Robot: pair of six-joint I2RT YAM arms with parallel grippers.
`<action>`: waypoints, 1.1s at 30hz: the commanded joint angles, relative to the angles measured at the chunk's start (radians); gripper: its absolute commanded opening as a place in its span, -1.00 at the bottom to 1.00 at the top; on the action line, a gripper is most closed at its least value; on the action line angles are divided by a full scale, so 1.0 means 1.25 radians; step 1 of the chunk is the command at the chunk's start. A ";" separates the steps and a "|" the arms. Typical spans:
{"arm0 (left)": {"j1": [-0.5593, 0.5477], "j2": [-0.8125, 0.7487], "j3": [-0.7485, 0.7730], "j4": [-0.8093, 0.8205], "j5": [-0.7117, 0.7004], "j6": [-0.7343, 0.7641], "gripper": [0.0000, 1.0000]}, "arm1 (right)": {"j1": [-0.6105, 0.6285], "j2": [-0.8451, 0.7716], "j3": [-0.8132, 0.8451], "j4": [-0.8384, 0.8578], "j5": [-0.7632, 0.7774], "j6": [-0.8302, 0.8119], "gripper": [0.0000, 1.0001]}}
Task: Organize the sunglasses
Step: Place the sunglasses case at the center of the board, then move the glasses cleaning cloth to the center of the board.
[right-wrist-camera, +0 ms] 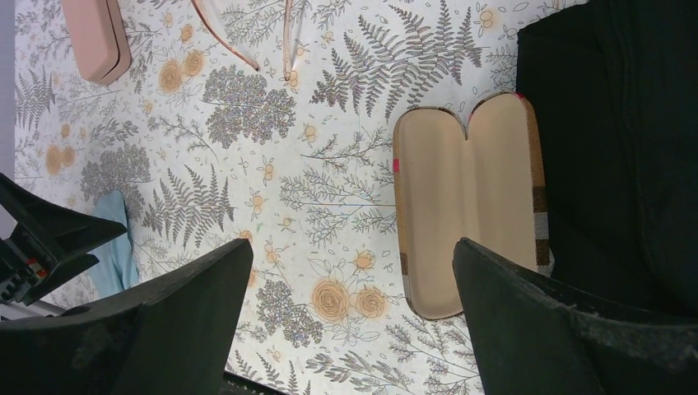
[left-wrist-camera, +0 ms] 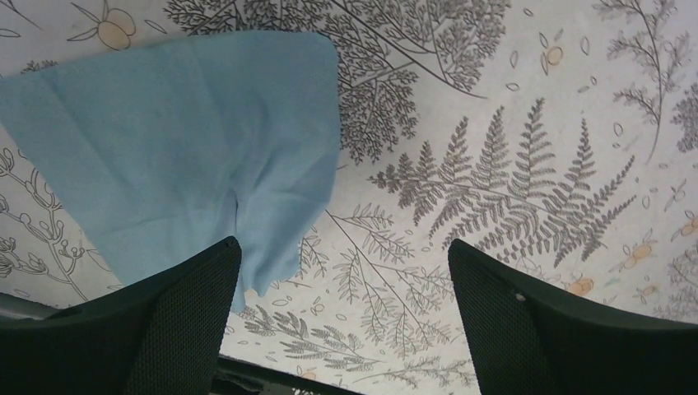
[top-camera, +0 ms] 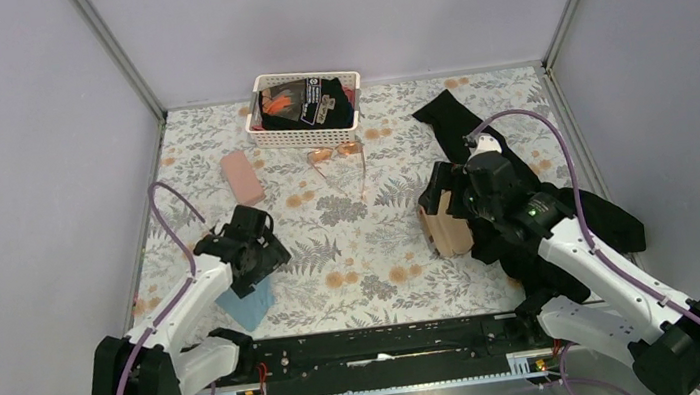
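Left tool [left-wrist-camera: 342, 247] wide, empty, over the cloth [left-wrist-camera: 165, 140] edge. Right tool [right-wrist-camera: 352, 247] wide, empty, above the case [right-wrist-camera: 469, 206], which lies open, likely to receive sunglasses [top-camera: 321, 155].

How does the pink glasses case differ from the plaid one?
The pink case is shut; the plaid case lies open, tan lining up. The pink case is plain; the plaid case has checked edging. The pink case lies near the basket, the plaid case beside the black cloth. Both are oblong.
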 commanded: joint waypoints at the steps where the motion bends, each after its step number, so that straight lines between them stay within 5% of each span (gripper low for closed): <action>1: 0.008 0.015 -0.024 0.051 -0.054 -0.056 0.97 | 0.001 -0.018 0.020 0.017 -0.008 -0.010 0.99; 7: 0.008 0.021 -0.051 0.088 -0.064 -0.055 0.83 | 0.001 -0.020 0.007 0.024 -0.024 0.007 0.99; 13: 0.009 0.025 -0.070 0.093 -0.084 -0.072 -0.25 | 0.001 -0.022 -0.002 0.026 -0.026 0.012 0.99; 23: 0.009 0.104 -0.090 0.127 -0.062 -0.068 -0.23 | 0.000 -0.031 -0.007 0.028 -0.034 0.020 0.99; 24: 0.009 0.105 -0.093 0.132 -0.059 -0.067 -0.32 | 0.001 -0.033 -0.007 0.027 -0.033 0.021 0.99; 26: 0.009 0.105 -0.099 0.142 -0.050 -0.063 -0.91 | 0.001 -0.036 -0.007 0.024 -0.032 0.020 0.99; 27: 0.009 0.105 -0.099 0.147 -0.043 -0.057 -1.00 | 0.001 -0.038 -0.007 0.023 -0.032 0.021 0.99; 33: 0.003 0.117 -0.096 0.214 0.057 0.002 -1.00 | 0.001 -0.044 -0.001 0.016 -0.018 0.017 0.99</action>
